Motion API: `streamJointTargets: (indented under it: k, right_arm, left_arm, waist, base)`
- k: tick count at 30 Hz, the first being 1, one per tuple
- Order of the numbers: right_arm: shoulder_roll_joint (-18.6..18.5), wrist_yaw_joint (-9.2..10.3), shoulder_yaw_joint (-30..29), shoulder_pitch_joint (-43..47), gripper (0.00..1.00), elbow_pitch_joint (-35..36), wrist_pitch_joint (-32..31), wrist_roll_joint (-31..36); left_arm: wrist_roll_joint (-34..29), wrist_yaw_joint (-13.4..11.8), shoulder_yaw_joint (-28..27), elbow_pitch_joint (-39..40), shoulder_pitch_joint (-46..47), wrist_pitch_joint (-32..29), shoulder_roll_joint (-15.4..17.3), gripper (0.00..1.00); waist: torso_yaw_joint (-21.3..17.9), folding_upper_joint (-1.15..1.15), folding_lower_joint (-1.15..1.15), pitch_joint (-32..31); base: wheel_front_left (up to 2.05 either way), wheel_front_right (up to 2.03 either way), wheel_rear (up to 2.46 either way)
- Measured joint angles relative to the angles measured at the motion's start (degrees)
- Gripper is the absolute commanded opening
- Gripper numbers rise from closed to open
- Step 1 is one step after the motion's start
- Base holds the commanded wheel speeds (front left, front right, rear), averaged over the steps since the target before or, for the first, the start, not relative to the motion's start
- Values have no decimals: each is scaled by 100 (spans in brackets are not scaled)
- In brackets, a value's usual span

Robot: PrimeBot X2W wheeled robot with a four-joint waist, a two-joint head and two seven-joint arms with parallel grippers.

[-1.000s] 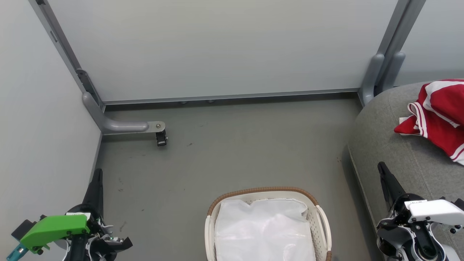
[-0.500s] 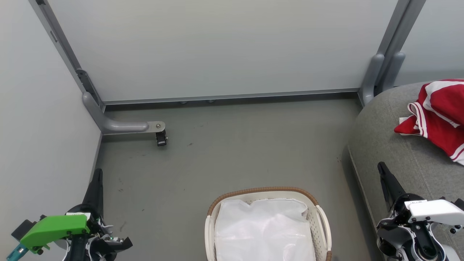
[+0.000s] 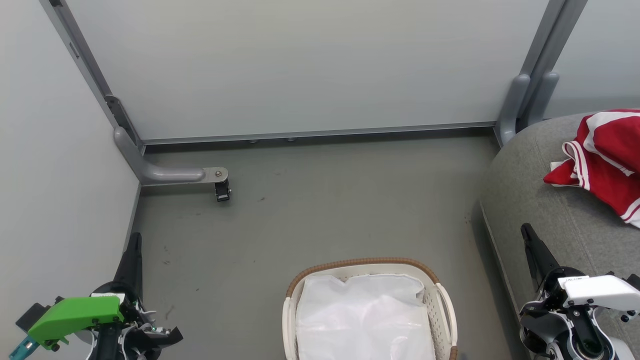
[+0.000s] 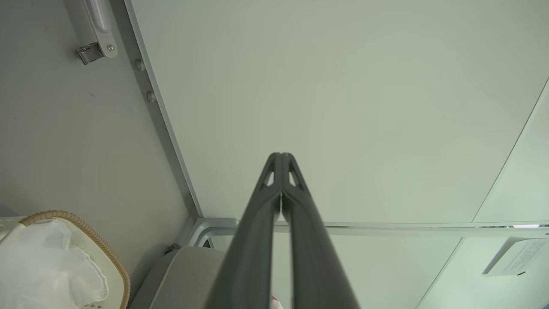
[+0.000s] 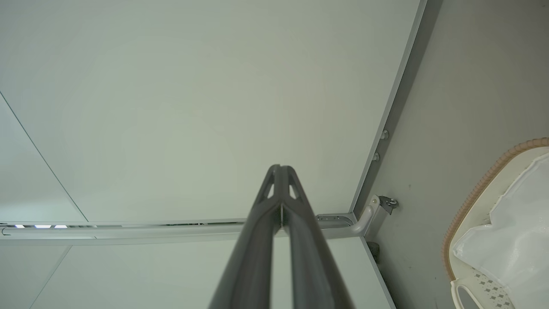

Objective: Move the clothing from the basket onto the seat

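Oval basket (image 3: 365, 261) w/ white liner (image 3: 365, 320). Red clothing (image 3: 605, 160) up-right of basket, on seat (image 3: 530, 200) near its rounded edge. Shut tight, empty: left pincer (image 3: 134, 240) left of basket; right pincer (image 3: 527, 232) right of it, over seat edge. Open floor (image 3: 325, 210) from basket rim to wall panel (image 3: 300, 70).

Grey floor (image 3: 325, 215), few dark scuffs (image 3: 165, 248) nr left side. Pale back panel (image 3: 300, 65) and left panel (image 3: 50, 190) meet at a corner. Metal rail (image 3: 320, 134) runs along back panel's btm edge. Curved foot bracket (image 3: 170, 175) sticks out from that corner, small black caster (image 3: 222, 191) at its tip. Two grey posts (image 3: 527, 100) at back right. Left wrist view: white label (image 4: 514, 256) on a panel, txt unreadable.
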State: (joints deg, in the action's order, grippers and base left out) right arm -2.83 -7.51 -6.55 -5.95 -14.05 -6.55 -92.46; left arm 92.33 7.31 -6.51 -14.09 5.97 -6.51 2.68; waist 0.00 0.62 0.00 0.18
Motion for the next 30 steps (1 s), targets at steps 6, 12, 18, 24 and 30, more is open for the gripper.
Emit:
streamJointTargets:
  k: [6, 12, 18, 24, 30]
  right_arm:
    - [0, 0, 0, 0, 0, 0, 0, 0]
    - [0, 0, 0, 0, 0, 0, 0, 1]
    - [0, 0, 0, 0, 0, 0, 0, 0]
    - [0, 0, 0, 0, 0, 0, 0, 1]
    - [0, 0, -1, -1, 0, 0, 0, 1]
  left_arm:
    - [0, 0, 0, 0, 0, 1, 0, 0]
    - [0, 0, 0, 0, 0, 0, 0, 0]
    - [0, 0, 0, 0, 0, 0, 0, 0]
    - [0, 0, 0, 0, 0, 0, 0, 0]
    - [0, 0, 0, 0, 0, 1, 0, 0]
  waist:
    - [0, 0, 0, 0]
    - [0, 0, 0, 0]
    - [0, 0, 0, 0]
    - [0, 0, 0, 0]
    - [0, 0, 0, 0]
  base:
    - [0, 0, 0]
    - [0, 0, 0]
    - [0, 0, 0]
    - [0, 0, 0]
    - [0, 0, 0]
